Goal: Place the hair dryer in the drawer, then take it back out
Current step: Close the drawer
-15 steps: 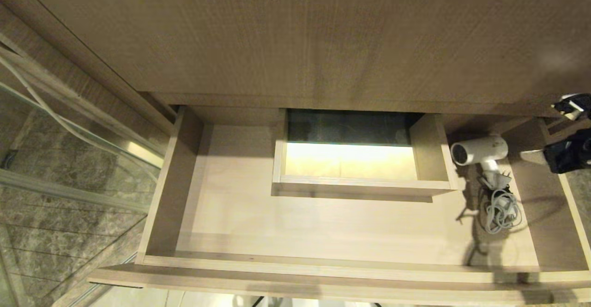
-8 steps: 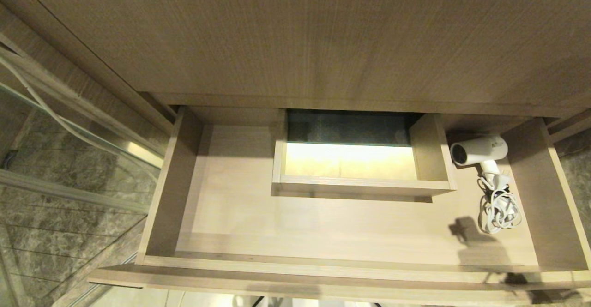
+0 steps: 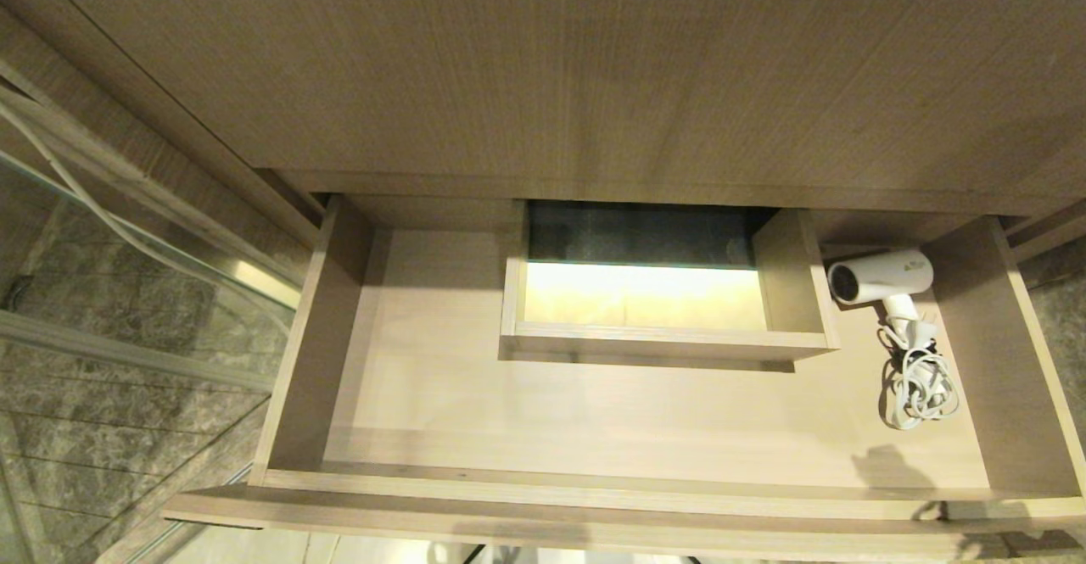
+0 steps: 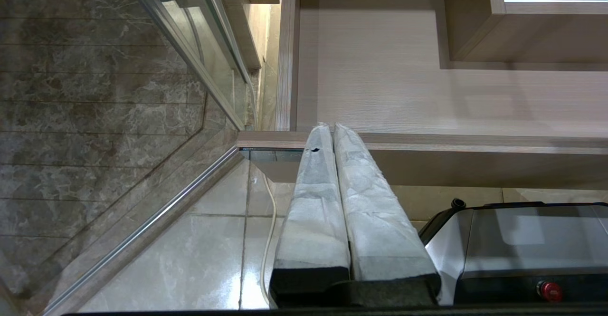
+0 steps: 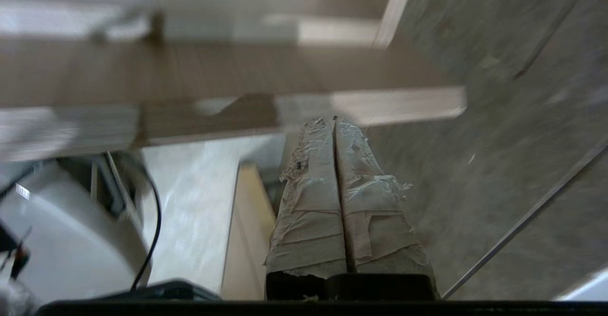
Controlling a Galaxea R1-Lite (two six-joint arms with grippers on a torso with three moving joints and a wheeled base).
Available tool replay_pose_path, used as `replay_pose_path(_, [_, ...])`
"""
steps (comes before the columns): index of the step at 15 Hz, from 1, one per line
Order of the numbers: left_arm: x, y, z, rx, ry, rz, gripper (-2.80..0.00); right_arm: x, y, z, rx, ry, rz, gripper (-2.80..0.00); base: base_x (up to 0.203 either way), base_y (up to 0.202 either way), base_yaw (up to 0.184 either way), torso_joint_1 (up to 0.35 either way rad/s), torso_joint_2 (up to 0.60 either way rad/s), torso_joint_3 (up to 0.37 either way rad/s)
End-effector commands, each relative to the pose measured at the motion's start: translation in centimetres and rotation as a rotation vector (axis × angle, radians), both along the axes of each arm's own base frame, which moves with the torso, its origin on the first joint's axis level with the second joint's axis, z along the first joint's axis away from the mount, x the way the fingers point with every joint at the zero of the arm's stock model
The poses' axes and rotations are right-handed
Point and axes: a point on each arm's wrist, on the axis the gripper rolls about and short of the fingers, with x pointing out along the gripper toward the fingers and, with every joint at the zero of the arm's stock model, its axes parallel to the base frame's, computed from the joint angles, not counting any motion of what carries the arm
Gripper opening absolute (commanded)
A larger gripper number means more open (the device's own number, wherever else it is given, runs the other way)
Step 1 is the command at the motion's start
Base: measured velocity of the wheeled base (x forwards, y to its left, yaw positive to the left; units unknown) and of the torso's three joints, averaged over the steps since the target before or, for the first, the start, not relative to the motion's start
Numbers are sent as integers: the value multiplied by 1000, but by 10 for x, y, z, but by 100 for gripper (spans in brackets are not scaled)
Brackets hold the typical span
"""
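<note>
- My right tool (image 5: 334,121) was closed tight, its two taped fingers (image 5: 308,202) pressed flat against each other with nothing between them.
- It hung in front of the drawer's front edge (image 5: 237,116), out over the tiled floor (image 5: 199,202); it did not show in the head view at all, and its own view was blurred.
- My left tool (image 4: 332,127) was closed as well, its wrapped fingers (image 4: 375,221) side by side and gripping nothing.
- It sat parked low in front of the drawer's left front corner, tips level with the top of the front panel (image 4: 427,140), above the light tiled floor to the left of my own base (image 4: 522,235).
- The drawer (image 3: 594,428) stood pulled fully out beneath the bench (image 3: 551,64), tan wood grain inside, with a walled rectangular cutout (image 3: 636,293) at the middle of its back.
- The hair dryer (image 3: 882,276) lay on the drawer floor in the right rear corner, just beside the cutout's right wall, its barrel on its side with the dark grille turned towards that wall.
- Its handle pointed to the front of the drawer, and the white cord (image 3: 920,386) lay bundled in loose loops just in front of it, near the drawer's right side wall.
- No tool touched the hair dryer.
- To the left of the drawer were a glass panel with a metal frame (image 3: 127,343) and dark marbled tiles (image 3: 102,445).
</note>
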Motion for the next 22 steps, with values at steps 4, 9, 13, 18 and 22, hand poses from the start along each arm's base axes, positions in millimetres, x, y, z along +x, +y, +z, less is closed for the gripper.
replay_pose_path(4, [0,0,0,0,2,0,-280,24,-25,-45,49,323,-114,-280,0,0,0,0,0,0])
replay_pose_path(9, [0,0,0,0,2,0,-280,30,-30,-59,31,471,-98,-280,0,0,0,0,0,0])
replay_pose_path(13, [0,0,0,0,2,0,-280,50,-40,-60,31,458,-93,-280,0,0,0,0,0,0])
replay_pose_path(18, [0,0,0,0,2,0,-280,64,-45,-52,52,313,-54,-280,0,0,0,0,0,0])
replay_pose_path(22, [0,0,0,0,2,0,-280,80,-51,-35,59,27,36,-280,0,0,0,0,0,0])
